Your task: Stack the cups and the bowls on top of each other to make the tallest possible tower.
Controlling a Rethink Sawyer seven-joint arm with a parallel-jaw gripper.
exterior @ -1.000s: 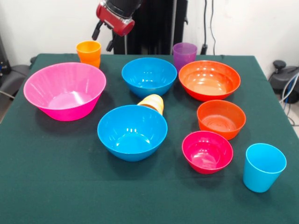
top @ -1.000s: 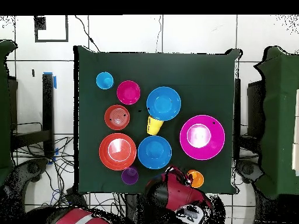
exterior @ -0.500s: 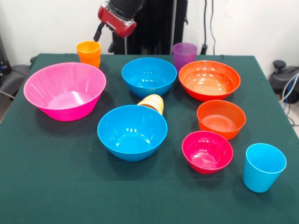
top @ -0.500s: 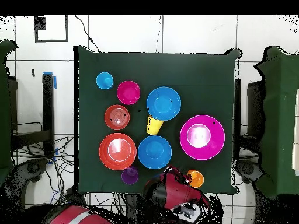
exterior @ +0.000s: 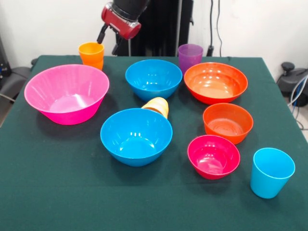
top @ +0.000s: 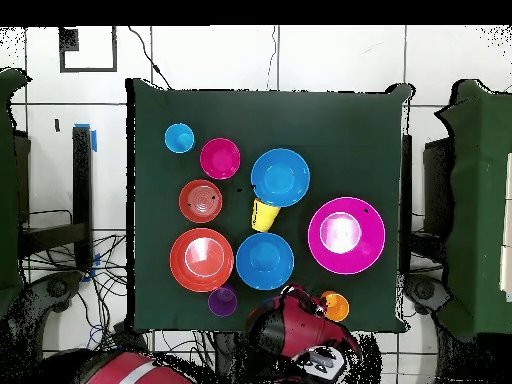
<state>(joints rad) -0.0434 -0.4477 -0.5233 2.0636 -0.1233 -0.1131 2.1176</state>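
Hovering unmoved since 0.5 s ago beside the orange cup (exterior: 91,54), empty jaws parted.

A robotics lab or test room is indicated rather than a home. A surface covered in dark green cloth (exterior: 57,192) is set on a floor of pale tiles with dark joints (top: 330,60), where loose black cables (top: 60,275) are trailed beside it. A red and black robot arm (exterior: 122,14) is mounted at the far side, black cables (exterior: 211,24) are hung down a plain white wall (exterior: 250,24), and plastic bowls and cups are laid out like test pieces.
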